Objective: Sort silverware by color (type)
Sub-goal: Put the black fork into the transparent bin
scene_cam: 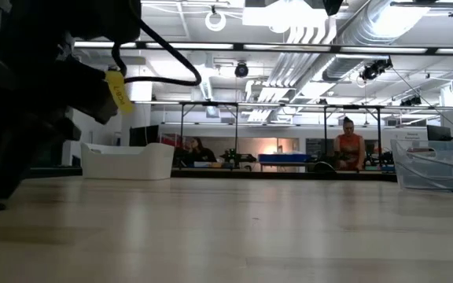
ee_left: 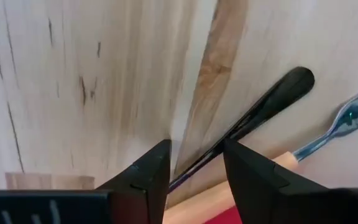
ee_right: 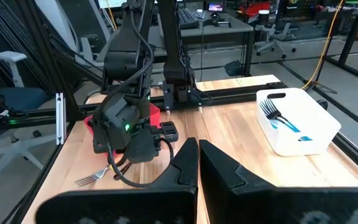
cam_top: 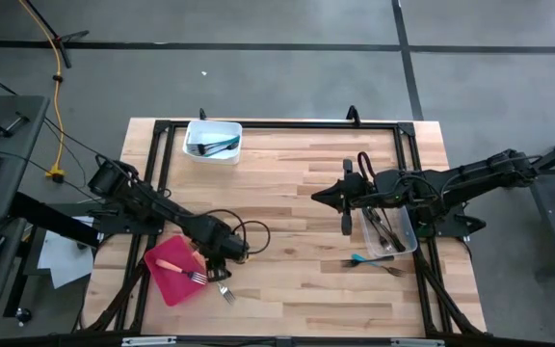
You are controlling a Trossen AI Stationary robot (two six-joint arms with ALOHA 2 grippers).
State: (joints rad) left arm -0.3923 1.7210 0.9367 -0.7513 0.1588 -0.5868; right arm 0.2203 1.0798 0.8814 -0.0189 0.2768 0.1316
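From above I had the left pincer [cam_top: 224, 271] low over the near-left part of the wooden surface [cam_top: 287, 183], right at the edge of the red tray [cam_top: 171, 272]. Its wrist camera showed its two fingers [ee_left: 148, 177] parted around the dark handle of a fork [ee_left: 260, 109], the handle running up between them; I could not tell whether the fingers were pressing it. A second, silvery fork [ee_left: 344, 124] lay just beside it on the wood. In the overhead view a fork [cam_top: 196, 278] rested on the tray and another fork [cam_top: 227, 293] lay on the wood just off the tray's corner.

The right pincer [cam_top: 328, 196] hung over the right half of the surface, beside the clear tub [cam_top: 408, 236], its fingers [ee_right: 185, 165] pressed together on nothing. That tub held several dark utensils [cam_top: 383, 229]. Just in front of it lay a teal fork [cam_top: 366, 259] and a grey one [cam_top: 391, 271]. The white tub [cam_top: 212, 141] at the far edge held more silverware [ee_right: 281, 118], dark and teal.

At table height a yellow tag [scene_cam: 117, 89] hung from the left arm's cabling; its writing was too small for me to read. People sat in the room behind.
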